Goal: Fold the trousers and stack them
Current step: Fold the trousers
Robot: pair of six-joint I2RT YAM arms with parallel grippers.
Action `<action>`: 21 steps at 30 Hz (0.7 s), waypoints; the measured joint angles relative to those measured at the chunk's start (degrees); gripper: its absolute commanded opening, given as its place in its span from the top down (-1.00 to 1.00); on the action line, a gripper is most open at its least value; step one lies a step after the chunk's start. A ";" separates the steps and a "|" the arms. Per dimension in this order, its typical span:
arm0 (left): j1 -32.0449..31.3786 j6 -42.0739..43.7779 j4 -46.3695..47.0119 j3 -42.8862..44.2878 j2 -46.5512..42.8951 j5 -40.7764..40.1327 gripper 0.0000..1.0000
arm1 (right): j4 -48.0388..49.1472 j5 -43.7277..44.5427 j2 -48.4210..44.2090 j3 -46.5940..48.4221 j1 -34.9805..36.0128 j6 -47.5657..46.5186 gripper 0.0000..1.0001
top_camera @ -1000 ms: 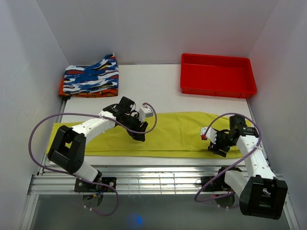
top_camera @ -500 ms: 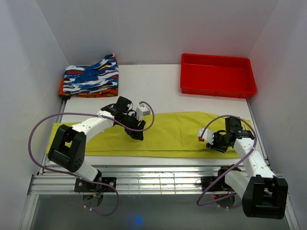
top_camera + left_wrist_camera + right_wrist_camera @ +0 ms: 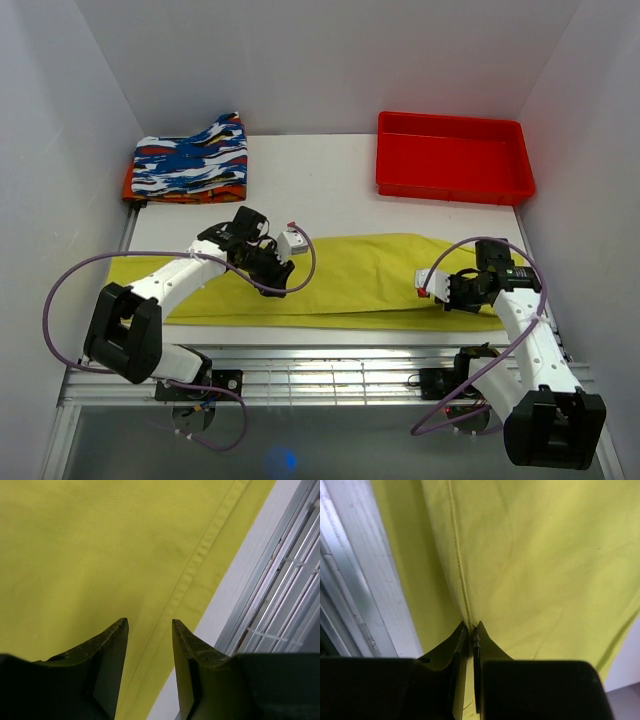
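Note:
The yellow-green trousers (image 3: 360,280) lie flat and lengthwise along the near edge of the table. My left gripper (image 3: 278,283) is low over their middle-left part. In the left wrist view it (image 3: 149,625) stands open over the cloth (image 3: 100,545), with a stitched seam running between the fingers and nothing pinched. My right gripper (image 3: 440,297) is at the trousers' right end. In the right wrist view it (image 3: 471,626) is shut on a raised ridge of the cloth (image 3: 545,555) along a seam. The striped side band is not visible.
A folded blue, white, black and orange garment (image 3: 190,165) lies at the back left. A red tray (image 3: 450,192) stands at the back right. Metal rails (image 3: 320,375) run just past the table's near edge. White walls close in both sides and the back.
The right gripper's jaws have closed on the cloth at the trousers' right end. The left arm has shifted left, and its jaws have narrowed a little.

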 measured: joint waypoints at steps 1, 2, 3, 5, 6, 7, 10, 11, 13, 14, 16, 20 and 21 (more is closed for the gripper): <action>0.00 1.03 -0.48 -0.15 -0.79 -0.13 0.01 | -0.50 0.20 0.11 -0.79 0.00 -0.87 0.85; 0.00 2.51 -1.25 -0.46 -1.79 -0.48 0.03 | -0.70 0.39 0.11 -2.01 0.00 -1.73 0.84; 0.00 3.82 -1.99 -0.72 -2.38 -0.68 0.04 | -0.98 0.87 0.11 -3.50 0.00 -2.56 0.84; 0.00 5.95 -2.99 -1.49 -2.97 -0.92 0.06 | -1.18 2.23 -0.09 -7.08 0.00 -4.31 0.85; 0.00 7.02 -3.65 -1.99 -3.02 -0.98 0.06 | -1.27 2.80 -0.22 -8.33 0.00 -4.85 0.85; -0.02 8.09 -4.02 -2.58 -3.04 -1.09 0.08 | -1.42 3.32 -0.28 -9.49 0.00 -5.38 0.85; -0.44 10.43 -4.87 -4.42 -3.10 -2.08 0.16 | -1.73 4.13 0.66 -10.36 0.00 -5.49 0.84; -0.72 11.02 -4.59 -5.20 -3.23 -2.56 0.24 | -1.57 4.13 1.14 -10.29 0.00 -5.33 0.84; -1.36 12.59 -3.89 -7.56 -3.93 -4.22 0.31 | -1.51 4.13 2.91 -9.62 0.00 -4.79 0.84; -1.60 13.60 -3.67 -8.68 -4.24 -4.94 0.37 | -1.49 4.13 3.82 -9.14 0.00 -4.31 0.85; -1.90 15.72 -3.30 -10.73 -4.96 -6.49 0.40 | -1.57 4.11 5.14 -8.22 0.00 -3.54 0.84; -2.05 19.56 -3.17 -13.44 -6.82 -9.40 0.46 | -1.42 4.24 6.36 -7.43 0.00 -2.40 0.84; -2.05 20.35 -3.08 -13.99 -7.41 -10.08 0.47 | -1.33 4.31 6.69 -7.41 0.00 -2.25 0.84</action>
